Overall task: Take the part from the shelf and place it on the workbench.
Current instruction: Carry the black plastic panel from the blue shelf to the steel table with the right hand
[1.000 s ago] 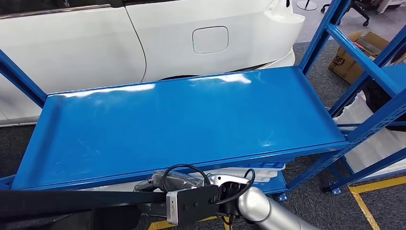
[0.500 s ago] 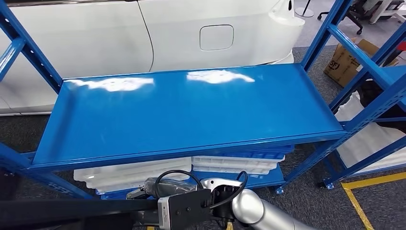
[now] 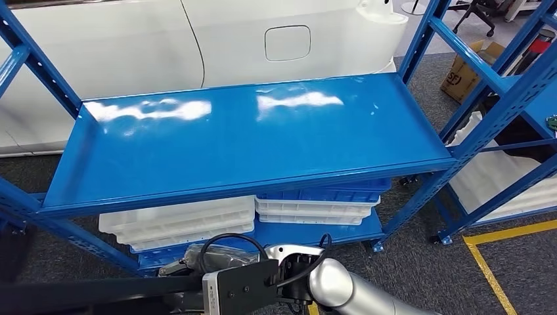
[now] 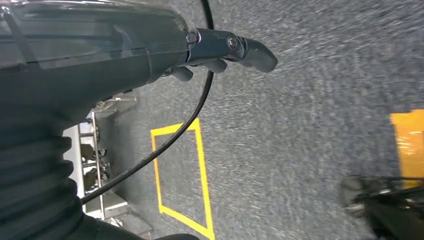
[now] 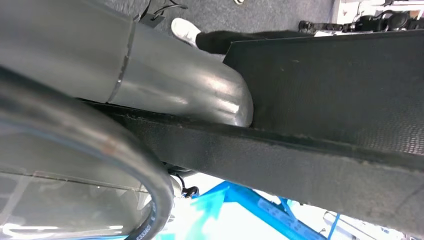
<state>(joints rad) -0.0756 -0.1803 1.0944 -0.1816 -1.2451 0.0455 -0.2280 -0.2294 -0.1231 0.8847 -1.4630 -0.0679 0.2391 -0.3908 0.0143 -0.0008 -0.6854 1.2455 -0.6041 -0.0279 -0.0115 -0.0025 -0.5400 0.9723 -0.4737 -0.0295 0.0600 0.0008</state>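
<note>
One long black part (image 3: 79, 287) lies along the bottom edge of the head view. Its long axis is near level and runs from the lower left corner to bottom centre. I take it for the task's thing, already off the shelf.

- Right hand (image 3: 194, 259): bottom centre, just above the part's inner end and touching or nearly so. The wrist camera box (image 3: 240, 294) and cable cover the fingers. I cannot tell how far they are closed or whether they grip the part.
- Right wrist view: the same black, textured strip runs across the frame very close to the lens, so the part sits right at that hand. This is the nearer hand by far.
- Left hand (image 4: 220, 55): hangs over grey carpet in the left wrist view, well apart from the part. Fingers (image 4: 182, 73) are curled loosely under the thumb and nothing is seen in them. Partly hidden by the wrist cover, so their state is uncertain.
- Blue shelf (image 3: 249, 138): mid-frame beyond the hand, top board bare and glossy.
- Lower board: stacked white trays (image 3: 177, 223), with a blue-and-white stack (image 3: 318, 205) to their right.
- Far: white car (image 3: 131, 46) across the top of frame.

Hidden: the part's left end is cut off by the frame edge. Which way the counter lies I cannot tell. Judgement: the next move turns on carrying the part level.
</note>
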